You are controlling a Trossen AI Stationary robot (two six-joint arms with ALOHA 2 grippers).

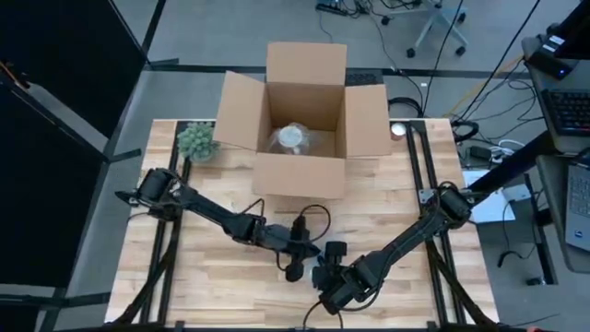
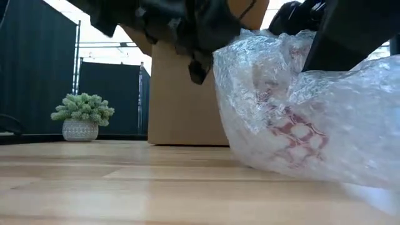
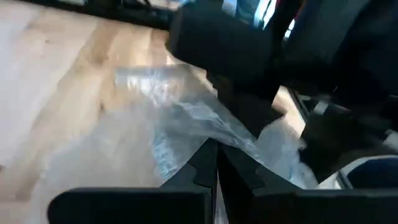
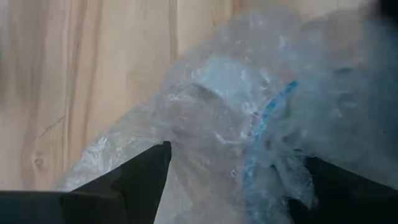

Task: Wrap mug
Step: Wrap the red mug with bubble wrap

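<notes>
The mug, red-patterned, shows through a bundle of clear bubble wrap point(image 2: 294, 131) whose underside rests on the wooden table near its front middle. My left gripper point(image 3: 216, 168) is shut on a flap of the wrap at the bundle's left side. My right gripper point(image 4: 235, 154) is open and comes down over the bundle point(image 4: 249, 112), one finger on each side of it. In the high view both grippers point(image 1: 295, 263) point(image 1: 328, 274) cover the bundle. My left gripper pinches a flap of the bubble wrap point(image 3: 205, 134) between its two shut fingers, at the bundle's left upper side. The flap runs from the fingers back to the bundle; how many layers, I cannot tell. My right gripper's fingers point(image 4: 149, 171) straddle the bundle; whether they touch it, I cannot tell.
An open cardboard box point(image 1: 300, 175) stands at the table's far middle, with another bubble-wrapped item point(image 1: 293, 138) inside. A small potted plant point(image 1: 196, 141) sits left of the box. Bare wood lies to the left of the bundle point(image 2: 125, 181).
</notes>
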